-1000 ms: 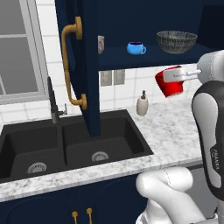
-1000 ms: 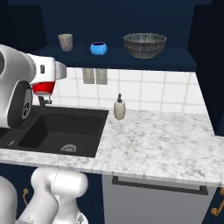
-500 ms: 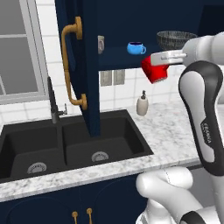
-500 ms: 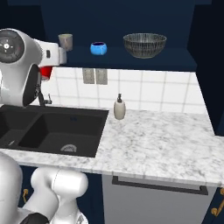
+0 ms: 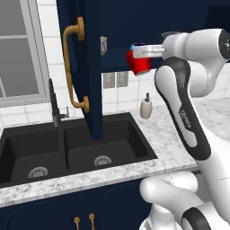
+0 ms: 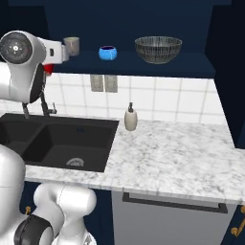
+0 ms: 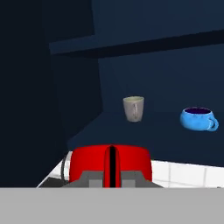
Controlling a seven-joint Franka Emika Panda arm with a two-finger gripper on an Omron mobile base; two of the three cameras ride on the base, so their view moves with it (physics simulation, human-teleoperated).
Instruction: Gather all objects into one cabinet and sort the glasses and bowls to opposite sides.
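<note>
My gripper (image 5: 140, 49) is shut on the handle of the red cup (image 5: 139, 64), holding it up at the open front of the navy cabinet (image 5: 87, 54), just right of its door. In the hand view the red cup (image 7: 89, 162) sits directly under the gripper (image 7: 112, 174). Behind it on the cabinet shelf stand the beige-grey cup (image 7: 133, 108) and the blue mug (image 7: 199, 119). From the right base view the shelf carries the beige-grey cup (image 6: 72, 46) at left, the blue mug (image 6: 108, 52) in the middle and the wide dark bowl (image 6: 158, 49) at right.
The cabinet door with its long brass handle (image 5: 72, 67) swings out over the black double sink (image 5: 67, 152). A dark faucet (image 5: 55, 112) stands behind the sink. On the marble counter (image 6: 182, 162), a cream soap dispenser (image 6: 130, 117) rests against the tiled wall.
The arm has risen and swung left, carrying the red cup from counter-side height up to the level of the cabinet shelf. The items on the shelf have not moved.
</note>
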